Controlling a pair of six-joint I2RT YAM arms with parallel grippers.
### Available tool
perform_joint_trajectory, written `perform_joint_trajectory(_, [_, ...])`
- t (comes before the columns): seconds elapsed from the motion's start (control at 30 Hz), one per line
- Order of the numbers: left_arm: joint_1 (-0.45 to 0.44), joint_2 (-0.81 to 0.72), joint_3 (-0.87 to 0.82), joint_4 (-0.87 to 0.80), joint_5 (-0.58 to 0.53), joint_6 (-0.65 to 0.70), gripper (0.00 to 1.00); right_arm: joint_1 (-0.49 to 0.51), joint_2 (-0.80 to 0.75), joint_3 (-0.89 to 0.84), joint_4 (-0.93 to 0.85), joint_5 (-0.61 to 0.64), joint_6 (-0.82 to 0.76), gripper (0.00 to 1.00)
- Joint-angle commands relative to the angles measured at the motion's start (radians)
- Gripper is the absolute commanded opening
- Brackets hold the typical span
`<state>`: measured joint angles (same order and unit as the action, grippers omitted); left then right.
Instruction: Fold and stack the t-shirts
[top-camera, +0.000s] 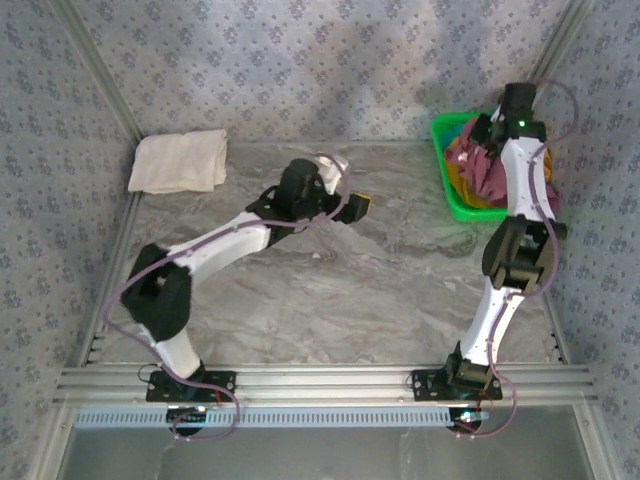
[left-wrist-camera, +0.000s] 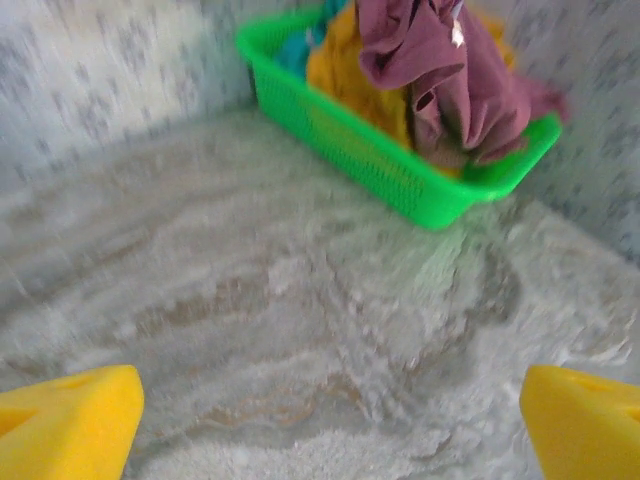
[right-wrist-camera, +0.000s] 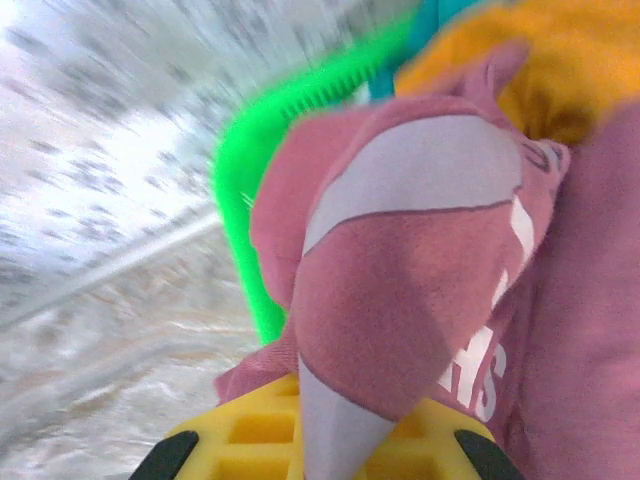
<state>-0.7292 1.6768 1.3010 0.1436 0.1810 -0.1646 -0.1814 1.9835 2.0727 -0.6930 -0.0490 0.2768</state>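
1. Maroon cloth t-shirt with white print (right-wrist-camera: 400, 300) sits bunched in the bright green plastic basket (left-wrist-camera: 350, 140), far right.
2. Right gripper (right-wrist-camera: 320, 445) clamps its fabric, apparently to lift it out.
3. Left gripper (left-wrist-camera: 330, 420) hangs wide and empty over mid-table.

Left arm (top-camera: 225, 240) raised toward tabletop centre, jaws wide apart. Right arm (top-camera: 500, 290) raised at far right corner, jaws clamped shut.

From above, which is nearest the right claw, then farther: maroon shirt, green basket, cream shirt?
1. Maroon t-shirt, pinched in the right gripper.
2. Green basket, around it, far right.
3. Cream t-shirt, folded, far-left corner.
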Motion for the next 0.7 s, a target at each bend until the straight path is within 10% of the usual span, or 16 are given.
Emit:
perform_joint_trajectory(0.0, [0.016, -0.11, -0.08, 0.151, -0.031, -0.019, 0.98, 0.047, -0.152, 0.052, -0.031, 0.084, -0.05, 0.0])
perform_joint_trajectory(0.37, [0.077, -0.356, -0.326, 0.195, -0.081, -0.046, 0.98, 0.397, -0.236, 0.426, -0.204, 0.251, -0.278, 0.0])
perform_joint_trajectory(0.67, [0.189, -0.644, -0.555, 0.111, -0.17, -0.024, 0.99, 0.706, -0.395, 0.034, 0.087, 0.277, -0.263, 0.0])
